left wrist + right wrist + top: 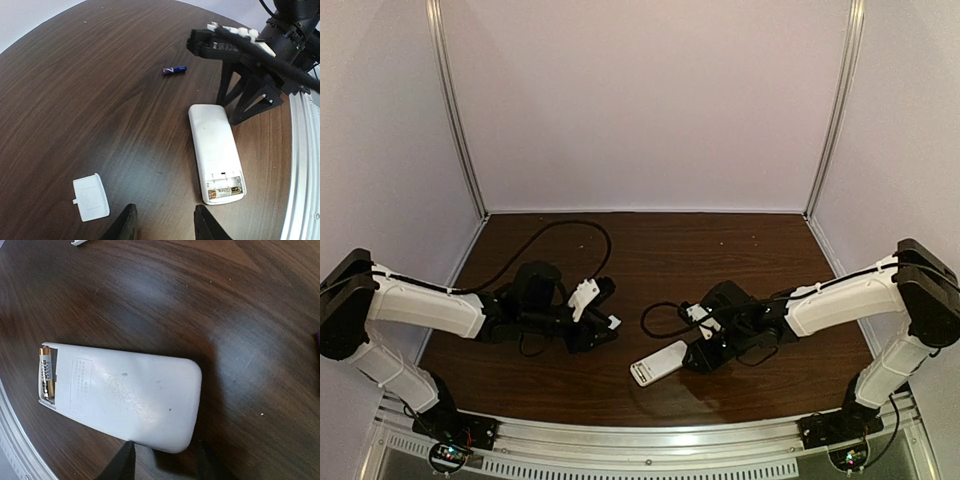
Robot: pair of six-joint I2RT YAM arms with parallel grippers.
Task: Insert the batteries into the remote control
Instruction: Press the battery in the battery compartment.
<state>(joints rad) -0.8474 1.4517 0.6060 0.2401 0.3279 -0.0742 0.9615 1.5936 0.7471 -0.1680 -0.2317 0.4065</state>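
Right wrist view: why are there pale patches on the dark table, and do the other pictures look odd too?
Right wrist view: light glares off the glossy table, and the remote control casts a shadow; left wrist view: sharp, but the lens bends the table edge; top external view: softer, with glare on the metal rail.

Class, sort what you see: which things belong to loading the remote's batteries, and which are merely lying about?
Job in hand: remote control, gold battery in its compartment, purple battery, battery cover.
Lying about: nothing.
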